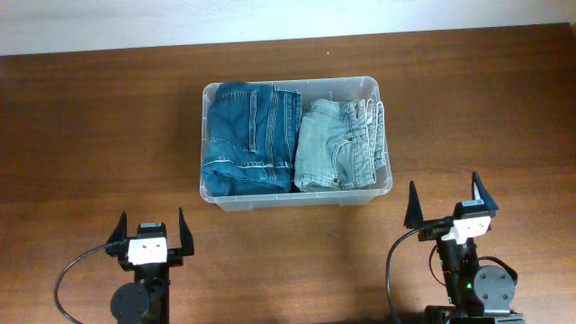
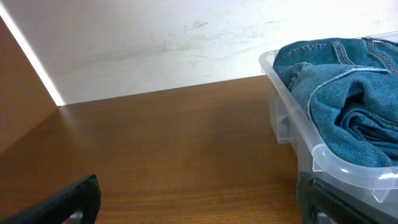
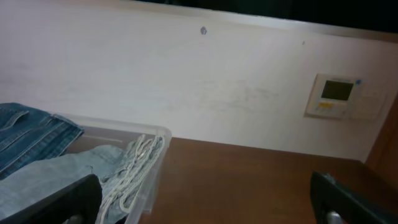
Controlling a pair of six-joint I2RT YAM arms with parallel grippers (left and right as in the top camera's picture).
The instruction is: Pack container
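The clear plastic container (image 1: 378, 90) stands at the table's middle back. Folded dark blue jeans (image 1: 247, 139) fill its left half and folded light blue jeans (image 1: 337, 146) its right half. My left gripper (image 1: 149, 227) sits near the front left, open, with only bare wood between its fingers. My right gripper (image 1: 445, 200) stands at the front right, open and holding nothing. In the left wrist view the container's corner (image 2: 339, 163) and dark jeans (image 2: 348, 99) lie to the right. The right wrist view shows the light jeans (image 3: 68, 171) at the left.
The brown wooden table (image 1: 81, 144) runs to a pale wall (image 1: 270, 18) at the back. A wall thermostat (image 3: 339, 96) shows in the right wrist view. Black cables loop beside both arm bases near the front edge.
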